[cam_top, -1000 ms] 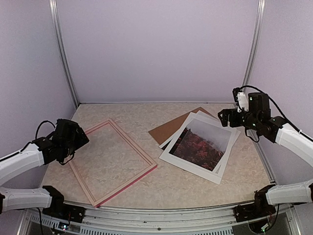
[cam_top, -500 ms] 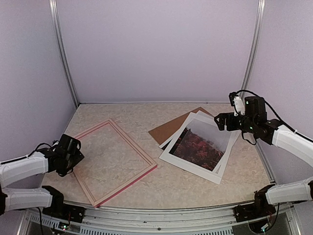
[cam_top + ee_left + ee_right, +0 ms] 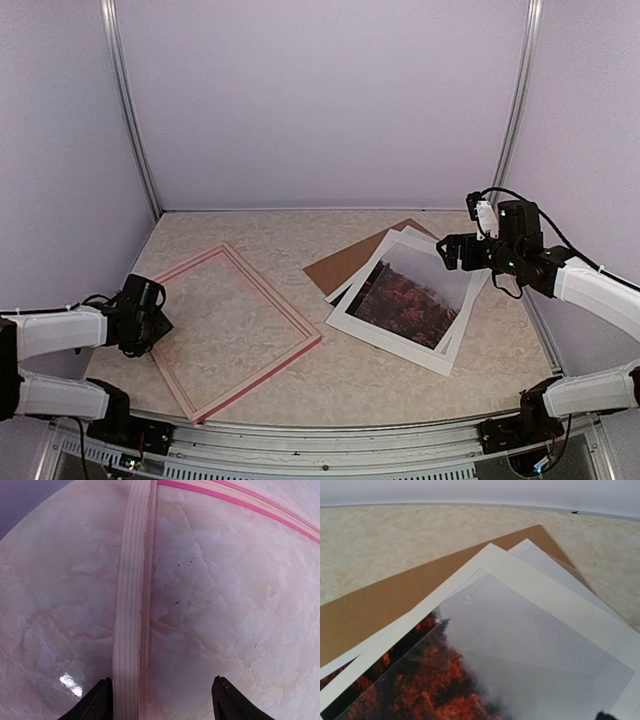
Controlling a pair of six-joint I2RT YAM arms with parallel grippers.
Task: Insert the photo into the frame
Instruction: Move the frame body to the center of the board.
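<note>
left gripper (image 3: 160, 700) is down low at the near left part of the frame (image 3: 131, 605), fingers (image 3: 97, 705) spread with the pale ribbed rail running between them, close to one tip but not pinched. the frame lies flat on the left half of the table (image 3: 260, 228), and the photo (image 3: 410, 295) sits picture up on the right, on top of white sheets (image 3: 540, 560) and a brown board (image 3: 345, 262). right gripper (image 3: 447, 250) hangs over the photo's far corner, spread wide, holding nothing.

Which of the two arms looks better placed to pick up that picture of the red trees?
Right, probably. The right gripper hangs open well above the far edge of the photo. The left gripper is low on the other side, open astride one rail of the frame, well away from the photo.
</note>
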